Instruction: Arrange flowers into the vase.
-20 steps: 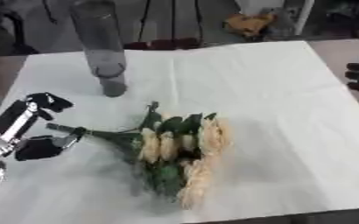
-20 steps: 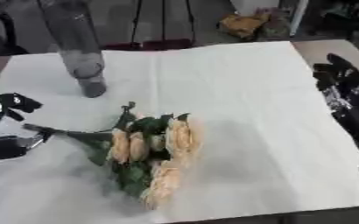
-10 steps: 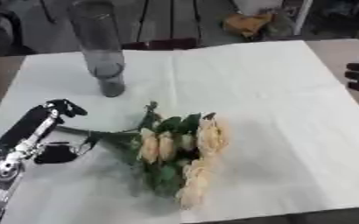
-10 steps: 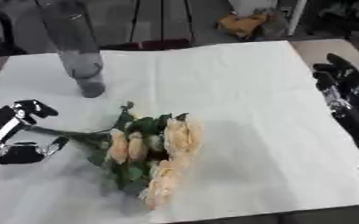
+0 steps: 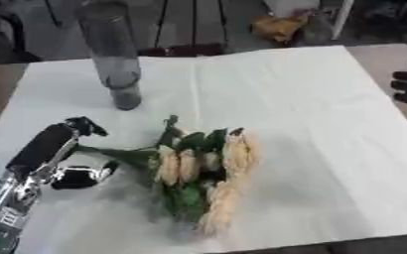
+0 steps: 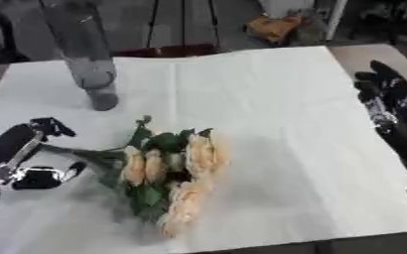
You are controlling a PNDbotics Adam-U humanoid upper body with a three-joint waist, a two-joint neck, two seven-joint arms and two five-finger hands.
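We see the left hand (image 5: 64, 151) at the table's left side, its fingers above and thumb below the green stem end of the flowers (image 5: 198, 171) (whether they actually pinch the stems we cannot tell), while the cream blooms lie flat on the white tablecloth (image 5: 303, 109) near the middle. Beyond the hand, toward the far left corner, the tall clear vase (image 5: 111, 54) stands upright, well apart from the bouquet. At the right edge the right hand (image 6: 389, 106) rests idle, fingers straight and holding nothing.
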